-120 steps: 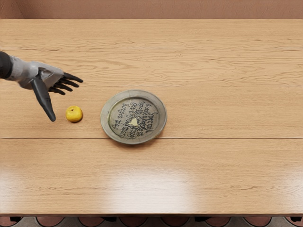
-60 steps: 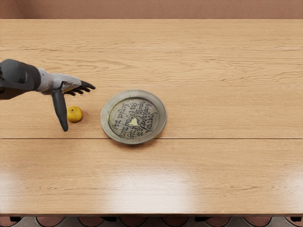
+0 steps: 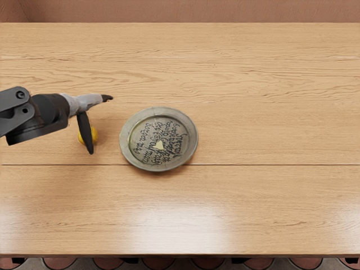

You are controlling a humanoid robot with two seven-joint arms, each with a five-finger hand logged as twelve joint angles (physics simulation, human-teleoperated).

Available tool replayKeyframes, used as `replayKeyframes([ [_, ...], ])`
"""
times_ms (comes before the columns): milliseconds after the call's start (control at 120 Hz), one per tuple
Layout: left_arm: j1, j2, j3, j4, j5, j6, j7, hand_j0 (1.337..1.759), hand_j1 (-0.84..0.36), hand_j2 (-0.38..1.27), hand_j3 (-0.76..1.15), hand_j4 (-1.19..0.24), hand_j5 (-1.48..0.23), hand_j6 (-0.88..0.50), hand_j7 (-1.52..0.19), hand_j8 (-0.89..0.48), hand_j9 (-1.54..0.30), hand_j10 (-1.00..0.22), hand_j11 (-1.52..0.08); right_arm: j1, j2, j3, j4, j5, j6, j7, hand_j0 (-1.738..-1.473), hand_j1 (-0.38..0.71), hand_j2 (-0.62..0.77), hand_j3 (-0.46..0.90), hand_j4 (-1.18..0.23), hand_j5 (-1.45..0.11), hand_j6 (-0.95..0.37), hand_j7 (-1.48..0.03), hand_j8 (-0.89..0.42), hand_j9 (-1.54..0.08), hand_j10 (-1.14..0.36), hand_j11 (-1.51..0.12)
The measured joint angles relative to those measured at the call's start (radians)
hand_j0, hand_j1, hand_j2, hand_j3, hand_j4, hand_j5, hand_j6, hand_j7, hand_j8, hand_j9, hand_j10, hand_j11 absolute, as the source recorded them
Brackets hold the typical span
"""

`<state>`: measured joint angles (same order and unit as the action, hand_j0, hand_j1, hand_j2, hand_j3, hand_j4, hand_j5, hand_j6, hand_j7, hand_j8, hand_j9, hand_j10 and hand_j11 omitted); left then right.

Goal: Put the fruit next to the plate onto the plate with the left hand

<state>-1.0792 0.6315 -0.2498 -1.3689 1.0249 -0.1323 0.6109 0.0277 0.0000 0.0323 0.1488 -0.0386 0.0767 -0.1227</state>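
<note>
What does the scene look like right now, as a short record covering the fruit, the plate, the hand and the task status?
fruit: small yellow fruit, on the wooden table, left of the plate, partly hidden by the thumb
plate: round grey patterned plate, holds no fruit
left hand: over the fruit, open, fingers extended, thumb pointing down in front of it
right hand: not in view
task status: fruit not yet on the plate

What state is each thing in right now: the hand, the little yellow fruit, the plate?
plate, flat on the table, no fruit on it
fruit, on the table left of the plate, partly hidden by the thumb
left hand, open, holding nothing, thumb hanging in front of the fruit
</note>
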Motion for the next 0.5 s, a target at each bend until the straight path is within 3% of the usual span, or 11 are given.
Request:
replayKeyframes([
  [325,0.035,-0.007,-0.004,0.063,-0.060,0.022,0.000,1.658,0.35,0.00,0.00,-0.01,0.00,-0.01,0.00,-0.01,0.00,-0.01,0.00,0.000,0.000,0.000,0.000,0.000,0.000,0.000,-1.658,-0.35,0.00,0.00,0.00,0.00,0.00,0.00,0.00,0.00,0.00,0.00],
  [500,0.035,-0.007,-0.020,0.099,-0.070,0.054,0.000,1.658,0.26,0.02,0.00,-0.08,-0.10,-0.08,-0.10,-0.08,-0.10,-0.08,-0.10,0.000,0.000,0.000,0.000,0.000,0.000,0.000,-1.658,-0.35,0.00,0.00,0.00,0.00,0.00,0.00,0.00,0.00,0.00,0.00],
])
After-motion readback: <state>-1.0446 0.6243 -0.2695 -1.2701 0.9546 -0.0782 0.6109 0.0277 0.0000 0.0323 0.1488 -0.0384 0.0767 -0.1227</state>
